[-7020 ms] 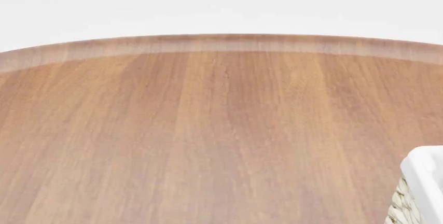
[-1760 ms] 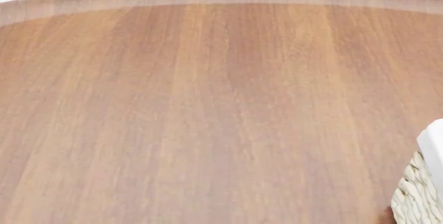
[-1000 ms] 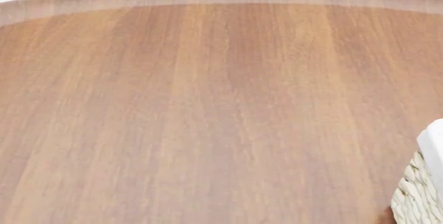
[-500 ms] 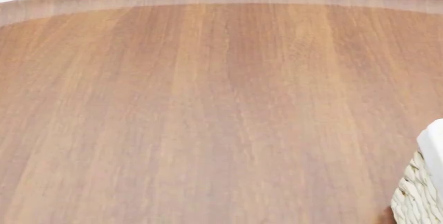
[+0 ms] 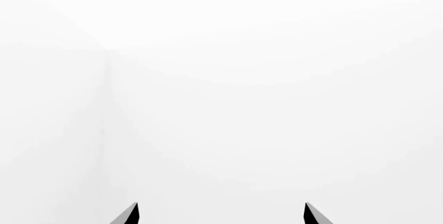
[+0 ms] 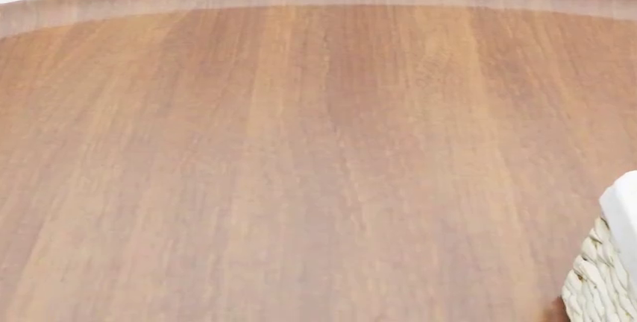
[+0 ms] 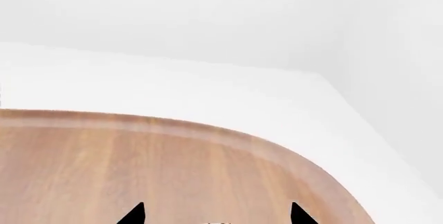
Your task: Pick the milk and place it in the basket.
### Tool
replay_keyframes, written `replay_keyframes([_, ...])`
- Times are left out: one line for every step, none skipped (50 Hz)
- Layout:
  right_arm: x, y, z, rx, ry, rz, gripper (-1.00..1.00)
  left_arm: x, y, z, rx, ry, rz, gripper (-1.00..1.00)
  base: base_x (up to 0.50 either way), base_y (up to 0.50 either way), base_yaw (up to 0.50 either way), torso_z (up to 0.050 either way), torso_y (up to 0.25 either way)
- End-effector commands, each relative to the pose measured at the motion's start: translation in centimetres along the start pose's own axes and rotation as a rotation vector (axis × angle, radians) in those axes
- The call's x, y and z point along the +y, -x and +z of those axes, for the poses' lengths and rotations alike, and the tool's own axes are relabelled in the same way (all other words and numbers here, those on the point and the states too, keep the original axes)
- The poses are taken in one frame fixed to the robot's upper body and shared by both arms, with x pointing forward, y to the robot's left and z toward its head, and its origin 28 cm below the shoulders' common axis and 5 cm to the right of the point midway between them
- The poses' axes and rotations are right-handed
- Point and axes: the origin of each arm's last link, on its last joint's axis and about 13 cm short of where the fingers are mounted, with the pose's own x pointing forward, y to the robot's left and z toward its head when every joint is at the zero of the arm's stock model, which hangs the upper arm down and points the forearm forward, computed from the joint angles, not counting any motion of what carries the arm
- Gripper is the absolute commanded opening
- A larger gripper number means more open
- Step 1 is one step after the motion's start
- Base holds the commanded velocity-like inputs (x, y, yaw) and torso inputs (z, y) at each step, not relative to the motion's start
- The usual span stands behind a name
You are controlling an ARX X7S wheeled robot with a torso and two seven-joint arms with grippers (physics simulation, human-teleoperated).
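The table [image 6: 298, 158] is showing a wood surface: warm brown, with fine straight grain lines running lengthwise, smooth and matt, with a paler band running along its rounded edge. The basket [image 6: 593, 286] is presenting a rough cream woven wicker wall, with a smooth white liner folding over its rim. The fingertips [image 7: 135, 215] of the right gripper are appearing black, smooth and matt. The left gripper's fingertips [image 5: 128, 215] are appearing black with a grey face.

Table [image 6: 298, 158] warm brown w/ vertical wood grain & paler rim band, basket [image 6: 597, 285] cream woven wicker w/ white liner, gripper tips black in both wrist views, bkgd plain white.
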Motion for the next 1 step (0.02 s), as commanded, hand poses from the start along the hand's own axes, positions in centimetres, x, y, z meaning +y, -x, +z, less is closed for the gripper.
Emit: replay_keyframes([0.39,0.50,3.26,-0.280,-0.053,-0.037,1.00,0.16,-0.08,0.13,-0.030,-0.010,0.005,1.00,0.00,0.00,0.00,0.000,0.000])
